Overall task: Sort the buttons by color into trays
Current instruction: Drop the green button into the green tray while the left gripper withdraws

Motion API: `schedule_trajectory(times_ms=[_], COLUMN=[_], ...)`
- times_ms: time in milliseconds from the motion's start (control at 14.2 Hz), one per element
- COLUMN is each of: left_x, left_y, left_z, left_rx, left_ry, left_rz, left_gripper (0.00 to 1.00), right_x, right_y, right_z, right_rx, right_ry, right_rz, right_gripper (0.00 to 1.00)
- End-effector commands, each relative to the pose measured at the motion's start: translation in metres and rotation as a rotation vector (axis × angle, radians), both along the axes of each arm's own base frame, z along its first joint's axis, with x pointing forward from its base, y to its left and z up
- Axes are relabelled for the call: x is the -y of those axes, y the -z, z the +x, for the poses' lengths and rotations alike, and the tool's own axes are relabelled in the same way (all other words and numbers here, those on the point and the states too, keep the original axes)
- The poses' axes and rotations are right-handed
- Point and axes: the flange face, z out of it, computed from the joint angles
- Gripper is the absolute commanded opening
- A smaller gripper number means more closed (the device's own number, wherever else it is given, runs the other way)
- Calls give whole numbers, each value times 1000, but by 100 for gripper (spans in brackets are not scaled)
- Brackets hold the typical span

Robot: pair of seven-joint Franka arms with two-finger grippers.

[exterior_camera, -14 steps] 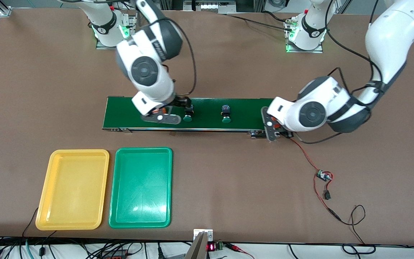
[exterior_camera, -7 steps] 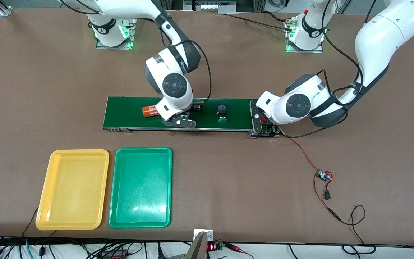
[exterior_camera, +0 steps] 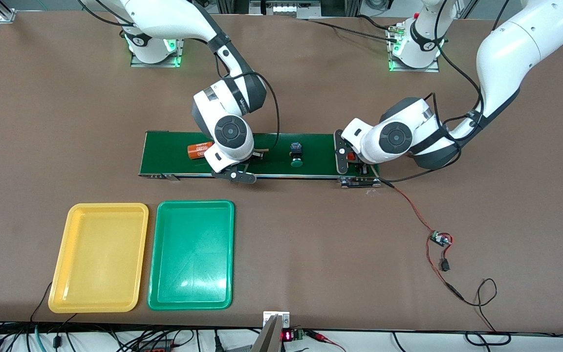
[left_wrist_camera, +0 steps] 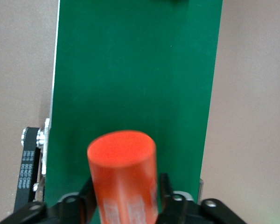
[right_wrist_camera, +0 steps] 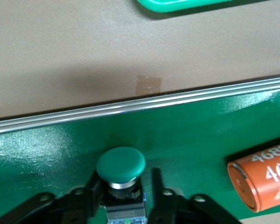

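A green-capped button (right_wrist_camera: 120,164) lies on the dark green conveyor belt (exterior_camera: 169,151). My right gripper (right_wrist_camera: 125,174) is low over it and open. One finger rests on the button's dark body, and a thin strip of belt shows beside the other. In the front view the right gripper (exterior_camera: 258,154) hides this button. A second green-capped button (exterior_camera: 296,155) lies mid-belt. My left gripper (exterior_camera: 357,164) is at the belt's end by the left arm, with an orange cylinder (left_wrist_camera: 122,172) right at it. The yellow tray (exterior_camera: 108,207) and green tray (exterior_camera: 196,204) stand nearer the camera.
Another orange cylinder (exterior_camera: 198,150) with white numbers lies on the belt beside the right gripper, toward the right arm's end. A red and black cable with a small circuit board (exterior_camera: 440,239) trails from the belt's end across the table.
The right arm has dropped lower over its button and its fingers have drawn in. The left arm slid along the belt toward the right arm's end. The mid-belt button drifted the same way.
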Motion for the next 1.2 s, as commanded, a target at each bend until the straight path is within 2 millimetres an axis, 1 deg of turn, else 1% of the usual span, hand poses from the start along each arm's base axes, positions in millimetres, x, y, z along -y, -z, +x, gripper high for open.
schedule_trajectory(times_ms=[0,141,211,282,352,422,493,633,704,774,845,985,1056,1126], left_x=[-8,-27,-44,-55,-65,-74,-90,-111,-122,-128,-136,-145,-152,-159], left_y=[-9,-17,-24,-29,-51,-67,-79,-97,-104,-108,-112,-117,-125,-135], left_z=[6,19,31,36,41,46,54,63,68,72,78,81,88,95], left_rx=[28,40,51,52,58,38,1,-27,-30,-25,-21,-21,-5,17], left_ry=[0,-43,-76,-94,-109,-131,-192,-312,-393,-483,-594,-762,-816,-837], left_rz=[3,4,0,10,31,73,143,216,251,282,305,364,388,399], left_gripper=[100,100,100,100,100,100,100,100,100,100,100,100,100,100], right_x=[3,5,6,14,22,31,43,68,85,110,137,167,174,174], right_y=[-2,-15,-26,-43,-56,-67,-71,-71,-69,-65,-57,-40,-32,-23], right_z=[-1,6,13,28,41,54,63,81,97,115,133,155,160,163], right_rx=[5,20,38,68,94,120,145,192,215,221,215,222,235,250], right_ry=[-1,9,10,25,43,56,52,16,0,-15,-37,-86,-100,-112], right_rz=[-4,9,24,34,37,31,9,-40,-54,-56,-54,-46,-43,-41], right_gripper=[32,26,26,24,24,24,24,24,24,24,24,24,24,23])
